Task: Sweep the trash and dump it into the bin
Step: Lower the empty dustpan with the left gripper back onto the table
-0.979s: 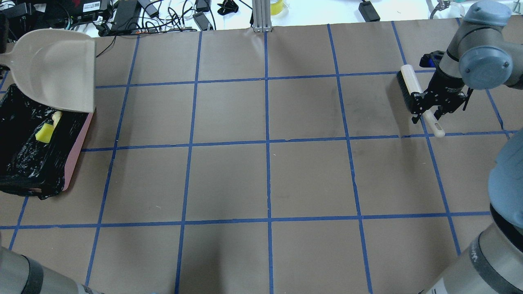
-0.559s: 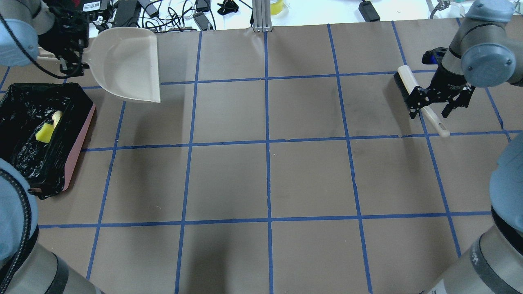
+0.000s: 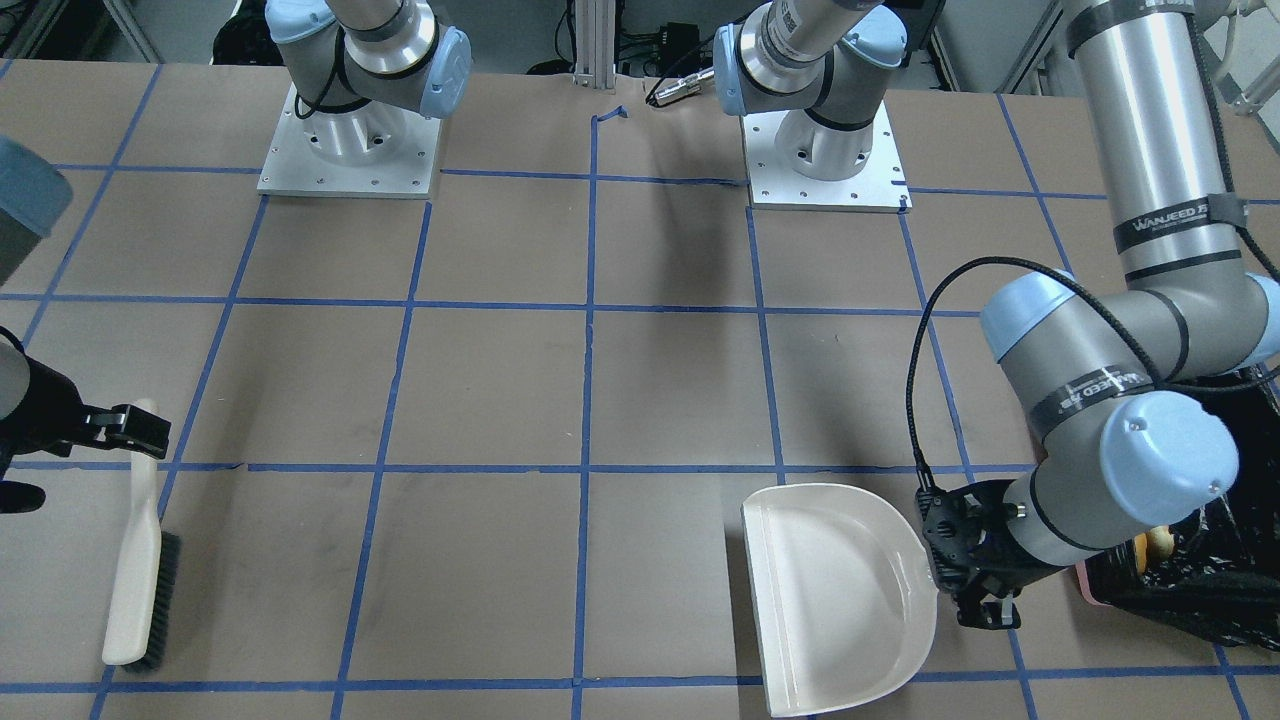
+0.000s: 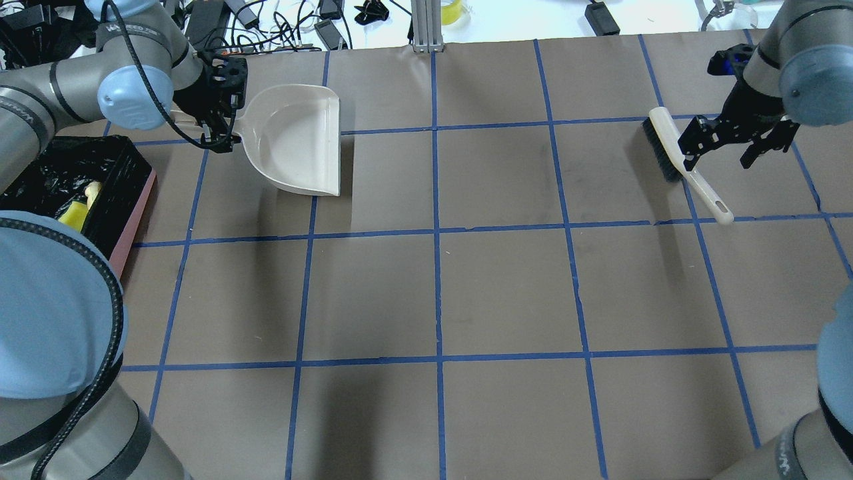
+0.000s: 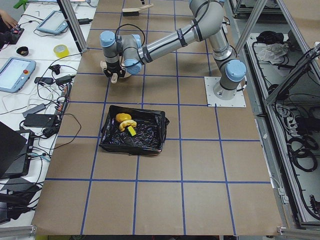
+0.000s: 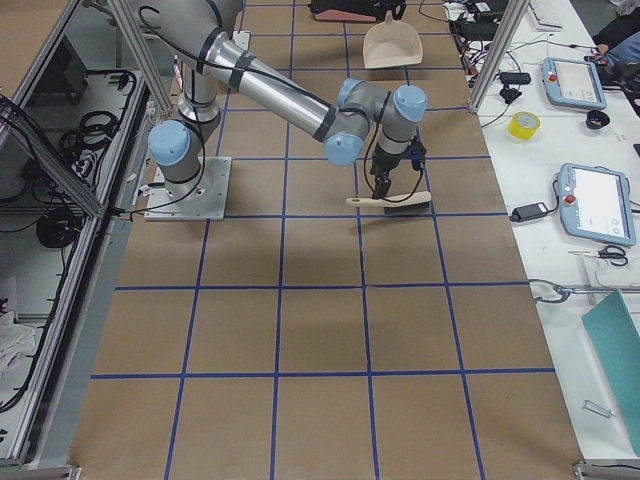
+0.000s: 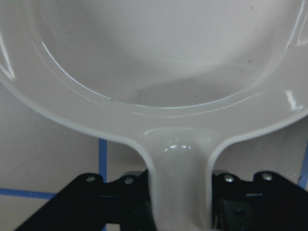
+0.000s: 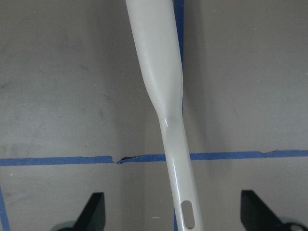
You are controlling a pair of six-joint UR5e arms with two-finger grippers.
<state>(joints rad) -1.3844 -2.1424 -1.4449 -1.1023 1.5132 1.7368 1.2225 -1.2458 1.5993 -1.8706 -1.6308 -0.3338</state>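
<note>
Two arms worked over the brown counter (image 4: 500, 287), which was marked off in squares by blue tape lines. There was one bin (image 4: 133, 213), pink-sided and lined with a crinkly black bag, standing near the counter's end on the robot's left. All three pieces of trash lay inside it, close together on the black liner: one golden-brown lump (image 5: 122, 117), one pale curved peel (image 5: 128, 123) touching it, and one yellow-green sponge piece (image 5: 131, 131) just beside the peel. There was one beige dustpan (image 4: 293, 140), apart from the bin and farther toward the counter's middle, its pan bare and its open lip pointing away from the bin. The left gripper (image 4: 226, 107) had its jaws pinching the dustpan's handle, one on either side, as the left wrist view showed plainly. Whether the pan touched the counter could not be told; a shadow lay beside it. There was one brush (image 3: 130, 580), with a beige back and dark bristles, lying flat on the counter well apart from the dustpan, near the end on the robot's right. The right gripper (image 4: 720, 143) hung above the brush's slim handle with its jaws spread wide, one on each side and neither touching it.
</note>
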